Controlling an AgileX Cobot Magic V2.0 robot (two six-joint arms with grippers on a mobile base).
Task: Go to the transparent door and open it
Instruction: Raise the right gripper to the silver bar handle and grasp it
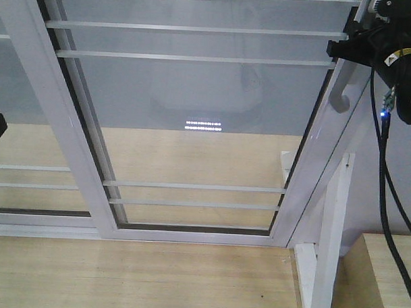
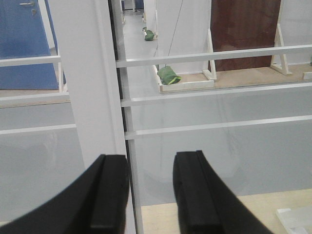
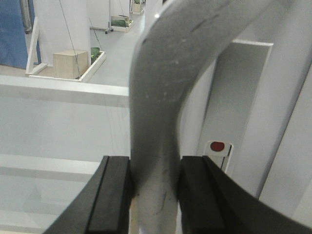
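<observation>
The transparent door (image 1: 312, 158) fills the front view: clear glass in a white frame with thin horizontal white bars. Its curved silver-grey handle (image 1: 340, 96) sits on the right stile near the top. My right gripper (image 1: 356, 48) is at that handle. In the right wrist view the handle (image 3: 161, 87) runs up between the two black fingers, and the right gripper (image 3: 155, 195) is shut on it. My left gripper (image 2: 151, 195) is open with nothing between its fingers, facing a white upright (image 2: 87, 87) and the glass with its bars (image 2: 214, 56).
A second white-framed glass panel (image 1: 32, 87) overlaps on the left. A white stand (image 1: 331, 233) and a wooden box (image 1: 383, 282) are at the lower right, on a pale wooden floor (image 1: 140, 277). Beyond the glass lie green bags (image 2: 168, 75) and a blue door (image 2: 24, 39).
</observation>
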